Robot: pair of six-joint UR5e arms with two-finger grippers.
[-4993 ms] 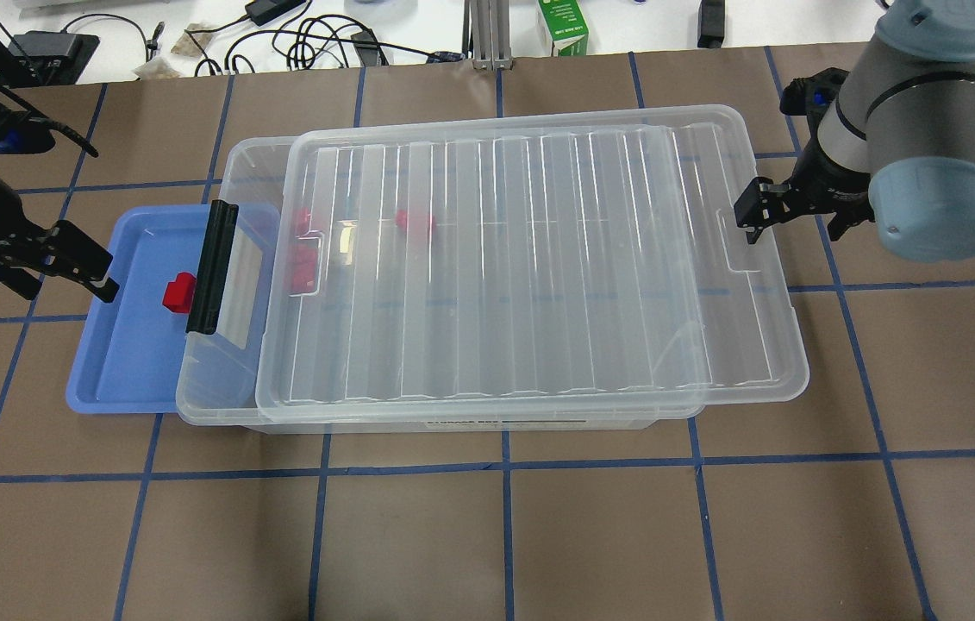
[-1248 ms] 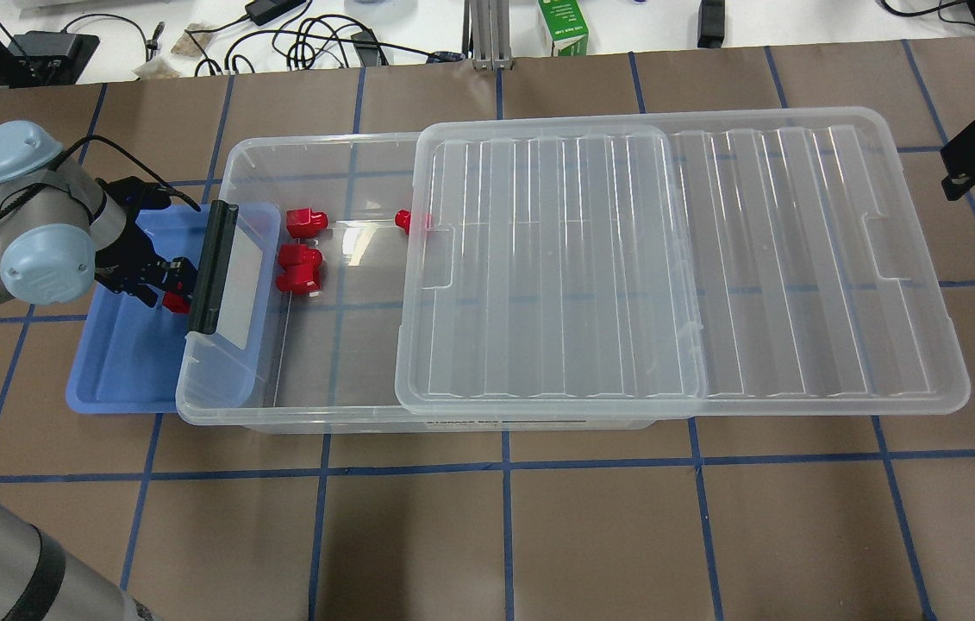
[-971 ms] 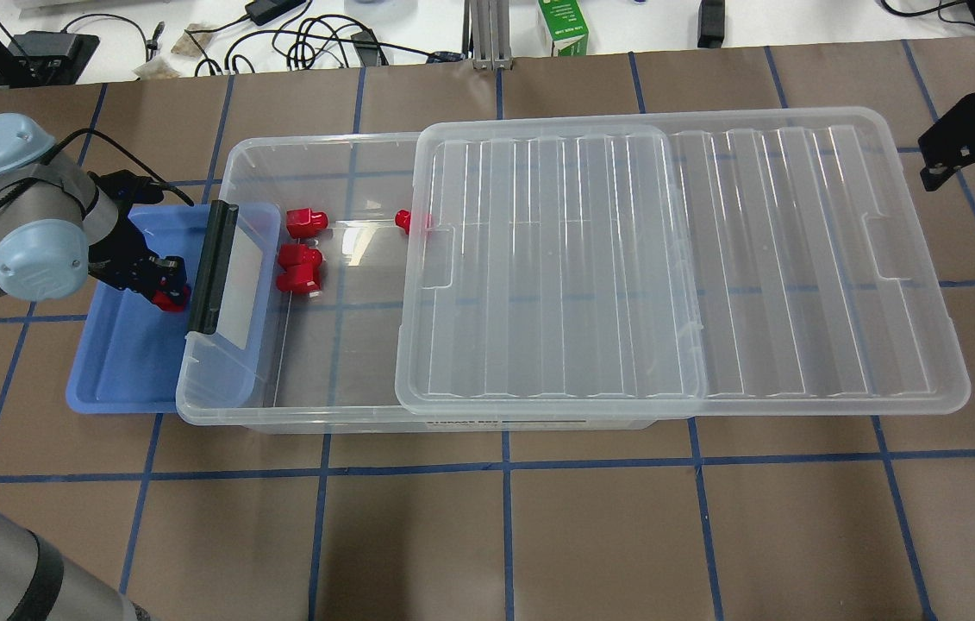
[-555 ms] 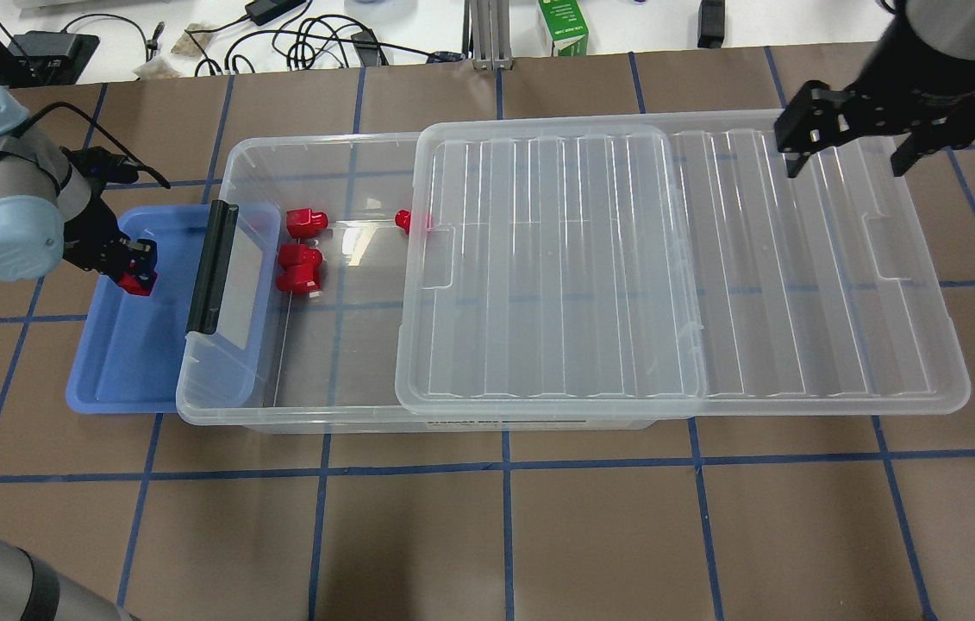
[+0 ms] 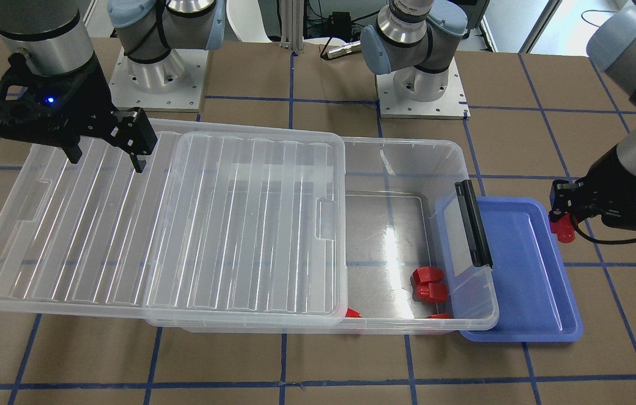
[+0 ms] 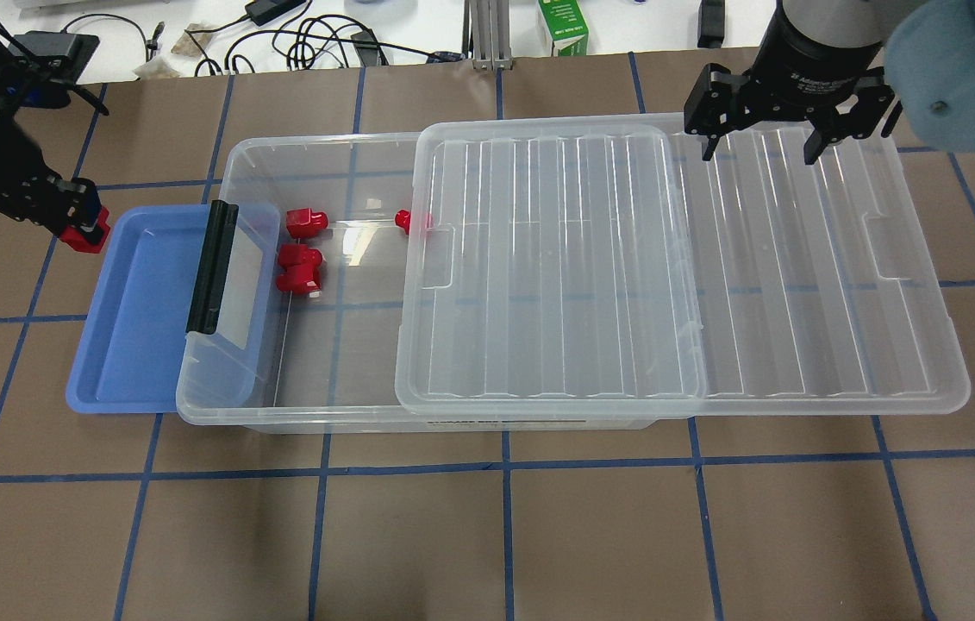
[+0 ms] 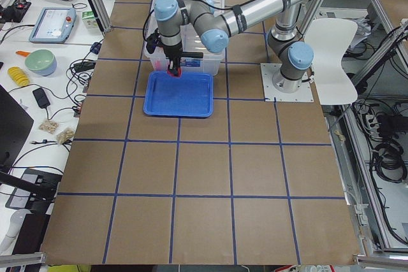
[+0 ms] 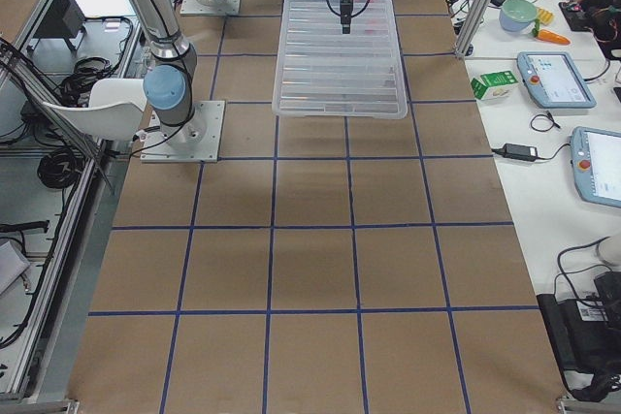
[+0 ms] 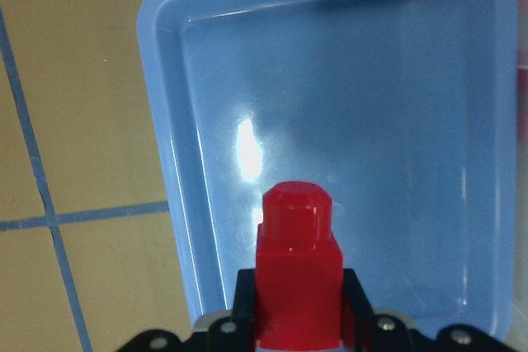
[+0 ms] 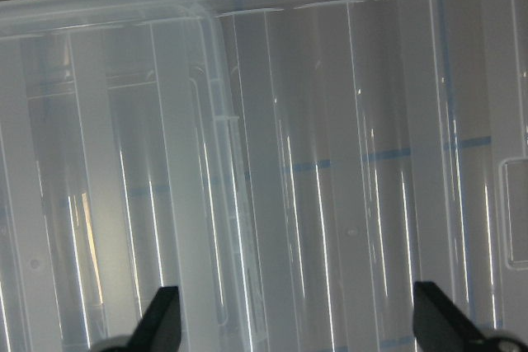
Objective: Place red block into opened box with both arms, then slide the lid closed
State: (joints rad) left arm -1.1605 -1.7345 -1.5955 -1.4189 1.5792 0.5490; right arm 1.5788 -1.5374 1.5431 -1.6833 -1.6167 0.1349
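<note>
My left gripper is shut on a red block, held in the air over the far left corner of the blue tray. The left wrist view shows the red block between the fingers, stub forward, above the tray. The clear box stands open at its left part, with three red blocks on its floor. Its ribbed lid is slid to the right and overhangs the box. My right gripper hangs open over the lid's far edge, holding nothing.
The box's black latch and flap overlap the tray's right side. Cables and a green carton lie beyond the table's far edge. Both arm bases stand on the near side of the box.
The lid has slid right, opening the box. My left gripper closed on the block in the tray, then lifted it leftward. The right arm swung in over the lid's far edge.
</note>
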